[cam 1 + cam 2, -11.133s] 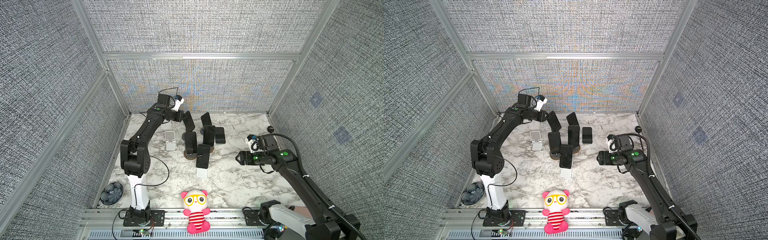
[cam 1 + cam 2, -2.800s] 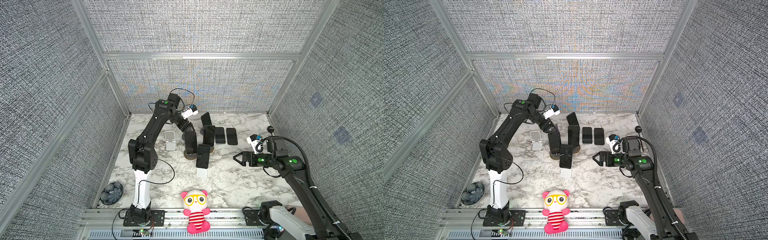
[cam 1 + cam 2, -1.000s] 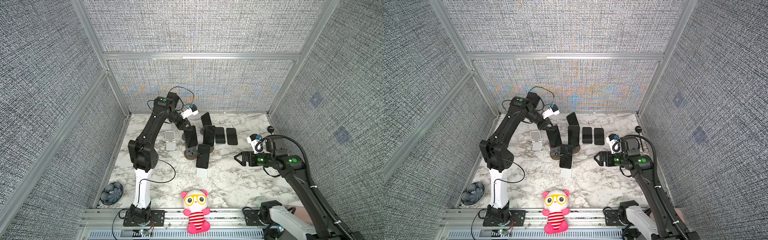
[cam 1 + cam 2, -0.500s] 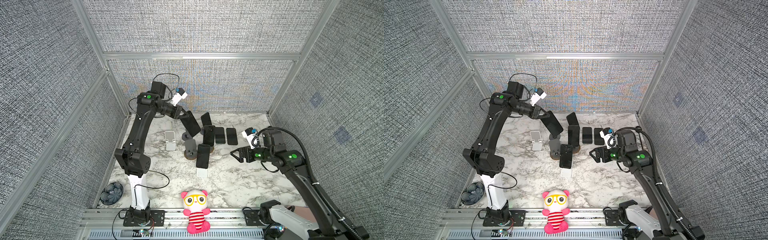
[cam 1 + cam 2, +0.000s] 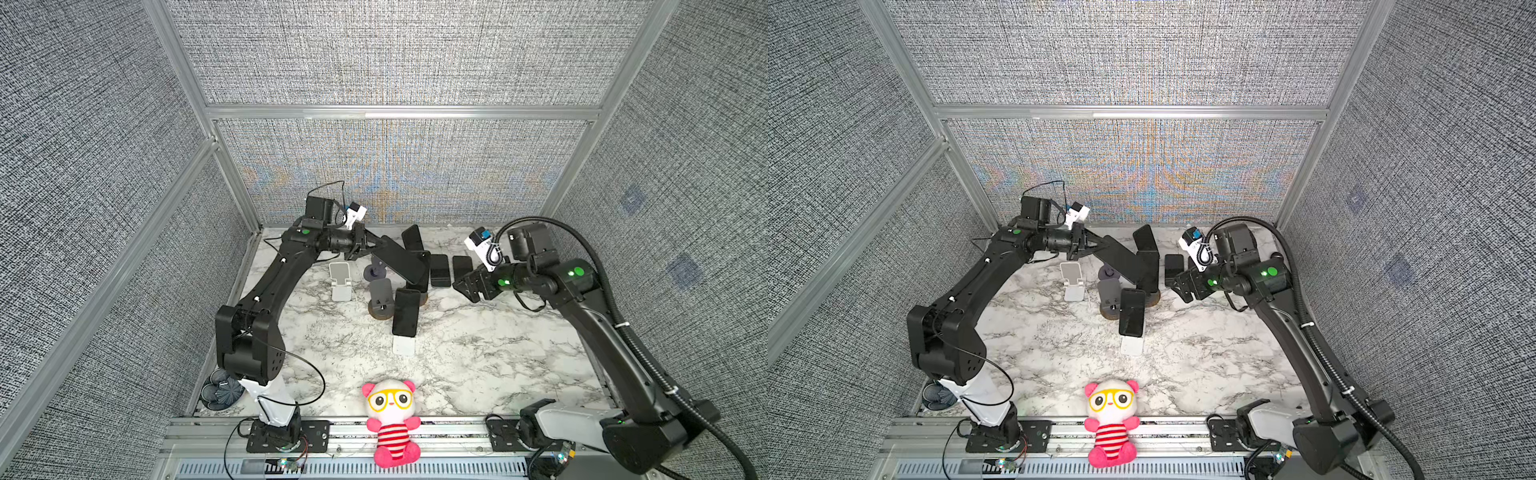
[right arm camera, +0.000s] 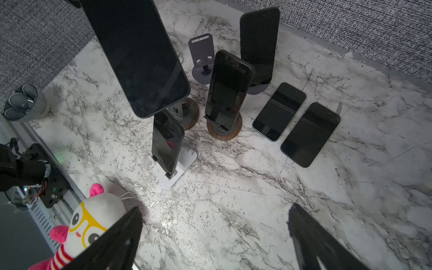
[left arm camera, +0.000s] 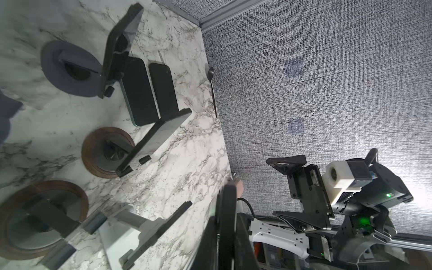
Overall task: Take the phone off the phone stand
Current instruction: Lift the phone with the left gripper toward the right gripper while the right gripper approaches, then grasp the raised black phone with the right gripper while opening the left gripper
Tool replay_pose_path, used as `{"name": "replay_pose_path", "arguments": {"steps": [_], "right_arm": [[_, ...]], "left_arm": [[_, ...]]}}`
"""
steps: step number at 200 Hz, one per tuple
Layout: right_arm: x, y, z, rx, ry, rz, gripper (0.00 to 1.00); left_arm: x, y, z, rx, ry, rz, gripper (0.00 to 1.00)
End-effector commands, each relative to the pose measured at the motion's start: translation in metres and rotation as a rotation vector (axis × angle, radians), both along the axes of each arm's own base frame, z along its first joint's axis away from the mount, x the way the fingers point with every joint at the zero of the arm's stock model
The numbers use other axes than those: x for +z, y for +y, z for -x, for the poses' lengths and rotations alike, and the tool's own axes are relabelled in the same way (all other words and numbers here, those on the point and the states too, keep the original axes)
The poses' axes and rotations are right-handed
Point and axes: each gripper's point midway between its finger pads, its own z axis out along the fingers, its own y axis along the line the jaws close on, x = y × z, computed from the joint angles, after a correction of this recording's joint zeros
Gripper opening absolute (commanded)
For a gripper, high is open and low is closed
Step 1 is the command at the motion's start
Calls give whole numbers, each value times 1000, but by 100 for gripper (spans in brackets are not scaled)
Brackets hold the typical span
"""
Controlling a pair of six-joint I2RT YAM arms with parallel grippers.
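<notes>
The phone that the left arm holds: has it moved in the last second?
Yes. The phone has risen off the wood-based stand, which is now empty below it. The left tool grips it at one end.

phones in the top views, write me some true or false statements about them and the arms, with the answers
The left jaws are shut on a lifted phone. True.
The right jaws hold a phone. False: they stand open, empty.
Two flat phones lie on the table. True.
Every stand is empty. False: three hold phones, such as the front white stand.
The plush toy sits by the back wall. False: it sits at the front edge.
</notes>
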Motion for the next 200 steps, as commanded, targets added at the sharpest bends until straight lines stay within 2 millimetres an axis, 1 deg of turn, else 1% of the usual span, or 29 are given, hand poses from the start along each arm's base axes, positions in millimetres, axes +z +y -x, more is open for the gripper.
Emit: {"name": "replay_pose_path", "arguments": {"steps": [1, 11, 23, 52, 70, 112, 142, 178, 200], "right_arm": [[-10, 7, 12, 103, 42, 90, 93], [-12, 15, 14, 139, 55, 111, 95], [-12, 23, 14, 171, 58, 136, 99], [-11, 44, 15, 236, 67, 180, 99], [-14, 54, 9, 254, 68, 224, 99], [-22, 75, -11, 247, 75, 304, 99], [-23, 93, -23, 251, 65, 321, 99], [-28, 110, -30, 261, 51, 322, 99], [-34, 121, -28, 282, 63, 309, 98]], "left_arm": [[23, -9, 10, -62, -42, 110, 0], [17, -11, 16, -75, -33, 113, 0], [12, -15, 23, -98, -38, 122, 0], [-4, -21, 37, -151, -24, 137, 0], [-12, -23, 41, -169, -6, 143, 0], [-18, -22, 49, -183, -21, 140, 0], [-20, -21, 50, -174, -23, 139, 0], [-19, -21, 50, -173, -33, 146, 0], [-18, -21, 49, -172, -34, 149, 0]]}}
